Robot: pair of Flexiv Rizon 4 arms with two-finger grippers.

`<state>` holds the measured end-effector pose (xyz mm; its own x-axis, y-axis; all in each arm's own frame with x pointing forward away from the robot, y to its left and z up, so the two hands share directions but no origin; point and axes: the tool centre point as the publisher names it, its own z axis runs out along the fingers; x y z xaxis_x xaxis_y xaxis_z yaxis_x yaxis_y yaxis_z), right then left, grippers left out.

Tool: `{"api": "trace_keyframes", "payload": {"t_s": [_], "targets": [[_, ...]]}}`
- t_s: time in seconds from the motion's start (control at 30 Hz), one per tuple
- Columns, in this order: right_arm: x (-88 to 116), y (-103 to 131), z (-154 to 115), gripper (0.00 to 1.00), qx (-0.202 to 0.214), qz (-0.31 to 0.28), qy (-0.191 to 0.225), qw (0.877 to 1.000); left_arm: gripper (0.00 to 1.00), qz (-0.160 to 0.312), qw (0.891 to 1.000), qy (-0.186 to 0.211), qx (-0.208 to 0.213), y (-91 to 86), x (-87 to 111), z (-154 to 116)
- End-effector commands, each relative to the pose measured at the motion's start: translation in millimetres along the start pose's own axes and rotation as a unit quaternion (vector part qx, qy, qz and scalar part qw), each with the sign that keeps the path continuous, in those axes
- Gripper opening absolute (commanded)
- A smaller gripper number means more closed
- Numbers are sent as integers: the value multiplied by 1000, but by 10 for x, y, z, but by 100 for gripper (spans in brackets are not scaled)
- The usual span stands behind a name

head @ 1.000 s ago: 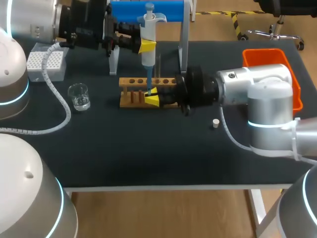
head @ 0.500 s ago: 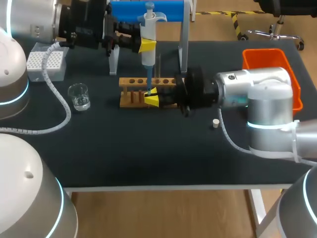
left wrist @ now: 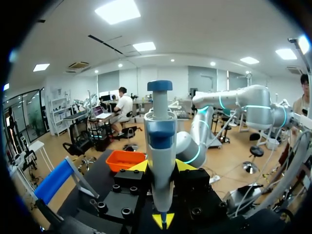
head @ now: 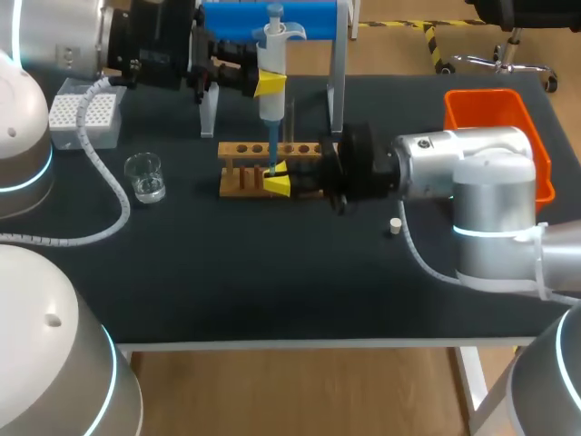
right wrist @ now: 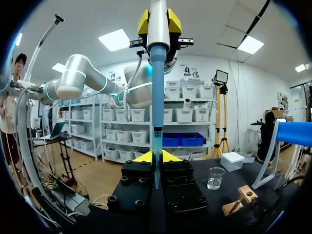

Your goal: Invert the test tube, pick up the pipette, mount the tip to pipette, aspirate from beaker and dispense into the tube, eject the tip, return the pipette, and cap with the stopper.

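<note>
Place: a laboratory bench, with robot arms doing liquid handling.
Pipette: white-and-blue pipette upright between the jaws of the left gripper.
Tip: clear pipette tip clamped in the jaws of the right gripper, at the end of the blue shaft.
Rack: wooden rack with a row of holes, just beside the right jaws.
Glassware: small beaker and white tip box, well apart from both jaws.

In the head view the right gripper covers the pipette tip it holds, so how deep the pipette sits in it cannot be told (the rack behind that gripper is partly covered too). In the right wrist view the pipette's top, above the left gripper, is cut off.
</note>
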<state>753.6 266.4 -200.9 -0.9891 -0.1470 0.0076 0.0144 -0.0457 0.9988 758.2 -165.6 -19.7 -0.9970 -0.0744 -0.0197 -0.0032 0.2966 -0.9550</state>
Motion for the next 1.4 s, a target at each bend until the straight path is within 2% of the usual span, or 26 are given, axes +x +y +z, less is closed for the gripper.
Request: {"api": "trace_keyframes", "payload": {"t_s": [0.03, 0.47, 0.5, 0.57, 0.6, 0.8, 0.87, 1.03, 1.2, 1.4], "targets": [[23, 75, -21, 0, 2, 0, -3, 1000, 0, 0, 1000, 1, -1, 20, -12, 0], [21, 298, -31, 0, -1, -6, -5, 1000, 0, 0, 1000, 1, -1, 20, -12, 0], [20, 298, -31, 10, 0, -6, -4, 1000, 0, 0, 1000, 1, -1, 20, -12, 0], [17, 286, -27, 49, 3, -5, -4, 1000, 0, 0, 1000, 1, -1, 20, -12, 0], [16, 275, -29, 100, 4, -5, -4, 1000, 0, 0, 1000, 1, -1, 20, -12, 0], [20, 162, -48, 100, 14, 0, -1, 1000, 0, 0, 1000, 1, -1, 20, -12, 0], [25, 89, -65, 100, 26, -2, 1, 1000, 0, 0, 1000, 1, -1, 20, -12, 0], [57, -93, -151, 100, 28, 7, 2, 1000, 0, 0, 1000, 1, -1, 20, -12, 0], [67, -275, -300, 100, 38, 25, -16, 999, 0, 0, 1000, 1, -1, 20, -12, 0], [71, -384, -443, 100, 46, 39, -37, 998, 0, 0, 1000, 1, -1, 20, -12, 0]]}}
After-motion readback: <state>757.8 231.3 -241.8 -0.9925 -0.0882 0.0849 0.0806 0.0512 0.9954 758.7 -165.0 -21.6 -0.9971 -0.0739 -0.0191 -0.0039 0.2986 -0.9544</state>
